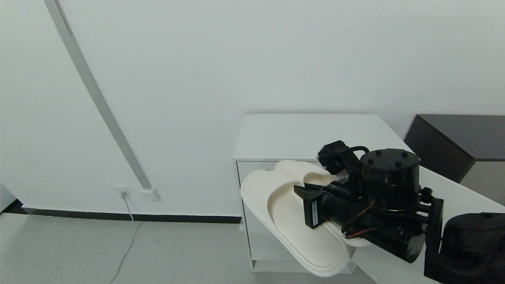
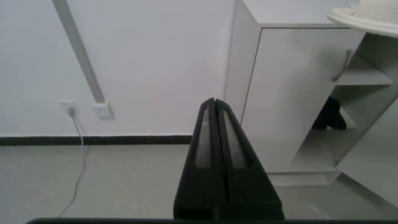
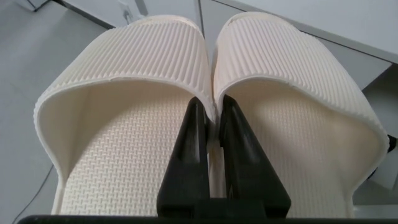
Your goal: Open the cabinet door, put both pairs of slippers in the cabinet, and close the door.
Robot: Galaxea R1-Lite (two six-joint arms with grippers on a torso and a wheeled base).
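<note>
A pair of white ribbed slippers (image 1: 292,221) hangs side by side in the air just in front of the white cabinet (image 1: 307,134). My right gripper (image 3: 211,109) is shut on the slippers' (image 3: 143,81) touching inner edges, seen in the head view at the right gripper (image 1: 303,189). The cabinet door (image 1: 457,197) stands swung out to the right, and shelves (image 2: 367,78) show inside. My left gripper (image 2: 214,102) is shut with nothing in it, low and left of the cabinet (image 2: 292,93), facing it. A slipper edge (image 2: 367,18) shows above the opening.
A dark cabinet (image 1: 453,146) stands to the right, behind the open door. A slanted cable duct (image 1: 98,98) runs down the wall to sockets (image 1: 150,194) with a cord (image 1: 130,232) trailing on the grey floor. A dark shape (image 2: 333,115) sits inside the cabinet.
</note>
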